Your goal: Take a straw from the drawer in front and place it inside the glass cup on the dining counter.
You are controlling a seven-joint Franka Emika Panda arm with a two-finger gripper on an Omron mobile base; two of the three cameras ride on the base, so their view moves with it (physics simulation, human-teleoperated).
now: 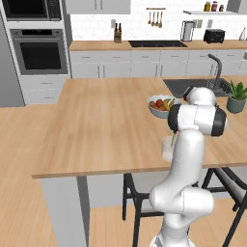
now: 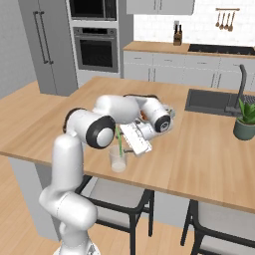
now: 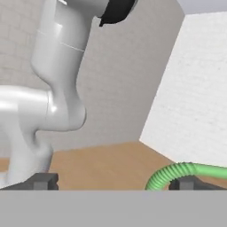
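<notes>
The glass cup (image 2: 118, 159) stands on the dining counter (image 2: 199, 159) near its front edge, also seen as the cup (image 1: 167, 148) beside my arm. The green straw (image 2: 119, 140) stands in it and leans slightly; a long piece of the straw (image 1: 173, 140) shows above the rim. My gripper (image 2: 127, 137) hovers at the straw's top, just above the cup. In the hand view the gripper (image 3: 115, 182) is open, its fingertips (image 3: 42, 181) far apart, with the straw's bent end (image 3: 177, 170) right by the right tip. The drawer is out of view.
A bowl of fruit (image 1: 161, 107) sits just behind the cup. Further right are a sink with a dark faucet (image 1: 216, 72) and a potted plant (image 2: 245, 122). Dark stools (image 2: 119, 199) stand under the counter's front edge.
</notes>
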